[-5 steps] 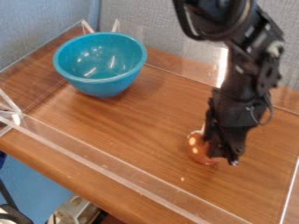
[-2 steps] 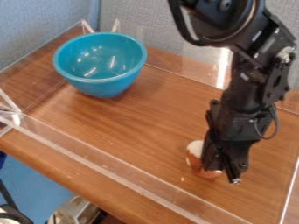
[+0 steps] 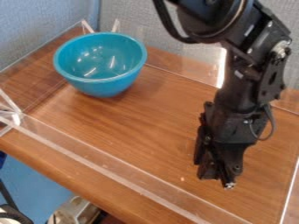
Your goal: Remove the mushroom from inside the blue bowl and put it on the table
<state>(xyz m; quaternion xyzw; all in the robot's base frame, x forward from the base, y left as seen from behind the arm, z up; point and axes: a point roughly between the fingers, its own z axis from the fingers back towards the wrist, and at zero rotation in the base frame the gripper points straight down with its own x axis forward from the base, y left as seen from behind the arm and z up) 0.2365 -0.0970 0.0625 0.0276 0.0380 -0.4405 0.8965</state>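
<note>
The blue bowl (image 3: 100,63) stands at the back left of the table (image 3: 122,122), and its glossy inside shows nothing in it. My gripper (image 3: 222,175) points straight down at the front right, far from the bowl, with its dark fingertips close above the wood. The fingers form one dark mass, so I cannot make out the gap between them. The mushroom is hidden; no part of it shows beside or under the fingers.
Low clear acrylic walls (image 3: 111,166) run along the table's front and left edges. The arm's black links (image 3: 239,52) rise over the right side. A blue-grey wall stands behind the table.
The mushroom showed orange at the gripper's left side in the earlier frames and is now covered. The gripper has shifted toward the front of the table.
</note>
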